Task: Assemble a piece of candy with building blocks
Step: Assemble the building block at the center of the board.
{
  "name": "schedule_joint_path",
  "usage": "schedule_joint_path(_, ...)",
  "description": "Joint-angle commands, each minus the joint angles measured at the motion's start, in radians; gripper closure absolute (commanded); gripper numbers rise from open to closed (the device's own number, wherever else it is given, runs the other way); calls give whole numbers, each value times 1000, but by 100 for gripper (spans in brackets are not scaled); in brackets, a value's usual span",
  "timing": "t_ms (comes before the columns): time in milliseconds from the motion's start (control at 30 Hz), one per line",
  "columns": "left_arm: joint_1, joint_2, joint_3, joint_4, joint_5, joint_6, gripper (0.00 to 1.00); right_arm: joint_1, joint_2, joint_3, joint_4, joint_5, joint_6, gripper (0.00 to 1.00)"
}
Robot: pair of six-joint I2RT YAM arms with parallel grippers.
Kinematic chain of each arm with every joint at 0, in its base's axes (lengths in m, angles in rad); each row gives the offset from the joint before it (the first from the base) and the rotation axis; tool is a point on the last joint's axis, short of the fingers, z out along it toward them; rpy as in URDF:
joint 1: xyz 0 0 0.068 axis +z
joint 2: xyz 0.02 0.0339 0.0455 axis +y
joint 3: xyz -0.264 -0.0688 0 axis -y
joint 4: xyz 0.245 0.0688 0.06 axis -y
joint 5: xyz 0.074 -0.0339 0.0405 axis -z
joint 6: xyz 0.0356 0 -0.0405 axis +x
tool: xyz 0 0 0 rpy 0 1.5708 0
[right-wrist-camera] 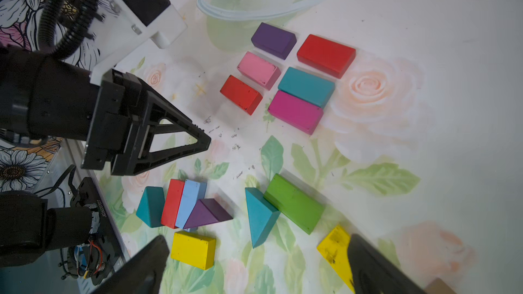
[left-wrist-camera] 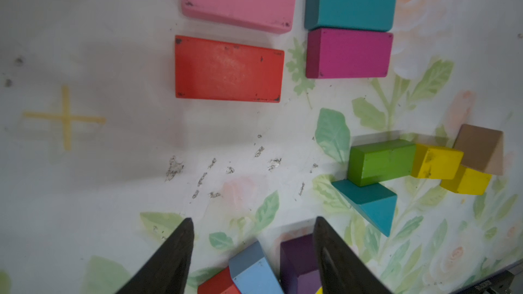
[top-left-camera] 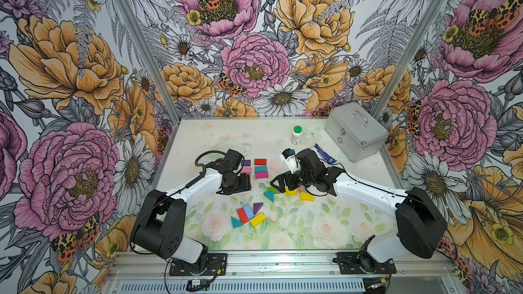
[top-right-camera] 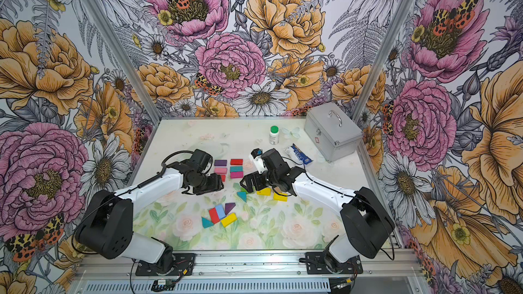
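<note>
Six building blocks lie in a tidy grid: purple (top-left-camera: 245,162), red (top-left-camera: 260,161), pink (top-left-camera: 245,170), teal (top-left-camera: 260,168), magenta (top-left-camera: 261,175) and a second red (left-wrist-camera: 229,69). My left gripper (left-wrist-camera: 253,222) hovers just in front of that red block, open and empty. A loose cluster lies nearer the front: red (top-left-camera: 242,215), light blue (top-left-camera: 248,211), a purple triangle (top-left-camera: 257,207), yellow (top-left-camera: 257,219) and a teal triangle (top-left-camera: 236,222). My right gripper (right-wrist-camera: 257,238) stands open above a teal triangle (right-wrist-camera: 260,216), a green block (right-wrist-camera: 294,202) and a yellow block (right-wrist-camera: 335,250), holding nothing.
A white bottle with a green cap (top-left-camera: 296,134) stands at the back. A blue-and-white packet (top-left-camera: 325,154) lies behind my right wrist. A silver case (top-left-camera: 355,134) sits in the back right corner. A tan triangle (left-wrist-camera: 481,148) leans on another yellow block (left-wrist-camera: 467,182).
</note>
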Motion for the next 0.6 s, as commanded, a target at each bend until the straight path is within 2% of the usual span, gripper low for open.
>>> schedule_joint_path(0, 10, 59, 40, 75, 40, 20, 37, 3, 34, 53, 46, -13, 17, 1)
schedule_joint_path(567, 18, 249, 180, 96, -10, 23, 41, -49, 97, 74, 55, -63, -20, 1)
